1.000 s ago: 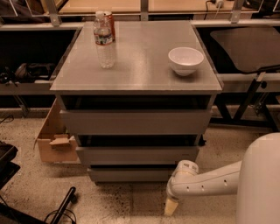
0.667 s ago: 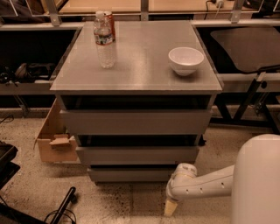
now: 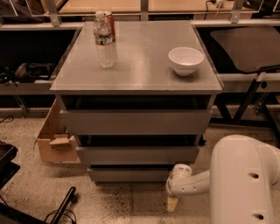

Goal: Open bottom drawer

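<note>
- A grey cabinet with a flat, matte square top (image 3: 140,72) stands in the middle of the view on a speckled pale floor (image 3: 127,203).
- On that top, a clear plastic water bottle with a white cap (image 3: 104,43) stands upright at the left. A red can (image 3: 112,21) is just behind it, mostly hidden.
- A round white bowl (image 3: 186,60) sits upright towards the right side of the top, well apart from the bottle.
- The cabinet has three plain grey fronts stacked one above another. The bottom drawer (image 3: 129,174), the narrowest and shortest, is the lowest, just above the floor.
- An open brown cardboard box (image 3: 53,142) stands on the floor against the cabinet's left side.
- Dark metal-framed benches run along both sides, and a pale wooden surface (image 3: 105,5) crosses the back.
- A black stand leg with a cable (image 3: 65,204) lies at the lower left.
- The white robot arm (image 3: 245,183) fills the lower right. Its tan-tipped gripper (image 3: 172,204) points down at the floor, just beside the bottom drawer's right end.
- Whether the gripper is spread or pressed together cannot be told.
- Compared with a second ago, the arm's bulky white link has moved further left into view, while the gripper sits at nearly the same spot.
- The three fronts, bottle and bowl have not moved.
</note>
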`<control>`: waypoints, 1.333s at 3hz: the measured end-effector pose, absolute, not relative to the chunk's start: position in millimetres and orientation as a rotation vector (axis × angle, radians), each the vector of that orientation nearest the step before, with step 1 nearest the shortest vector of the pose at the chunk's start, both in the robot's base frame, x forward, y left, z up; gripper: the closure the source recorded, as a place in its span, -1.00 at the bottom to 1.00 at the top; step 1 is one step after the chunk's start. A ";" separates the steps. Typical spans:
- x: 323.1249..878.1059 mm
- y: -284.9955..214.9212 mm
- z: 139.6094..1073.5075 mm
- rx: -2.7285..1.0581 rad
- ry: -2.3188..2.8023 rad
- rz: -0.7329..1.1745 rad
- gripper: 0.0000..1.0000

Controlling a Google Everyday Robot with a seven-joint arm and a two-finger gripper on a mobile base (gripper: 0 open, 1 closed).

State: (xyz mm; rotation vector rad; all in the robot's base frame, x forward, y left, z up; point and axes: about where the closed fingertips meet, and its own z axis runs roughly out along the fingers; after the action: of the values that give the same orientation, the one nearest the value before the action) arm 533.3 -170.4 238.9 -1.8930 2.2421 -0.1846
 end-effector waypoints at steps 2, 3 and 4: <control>576.1 -175.8 213.4 -1.954 2.203 -0.253 -1.00; 599.5 -172.7 202.3 -1.946 2.202 -0.265 -1.00; 614.7 -165.9 195.4 -1.940 2.202 -0.270 -0.72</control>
State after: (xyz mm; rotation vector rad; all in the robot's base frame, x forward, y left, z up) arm 614.7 -165.9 195.4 -1.9404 2.2020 -0.2699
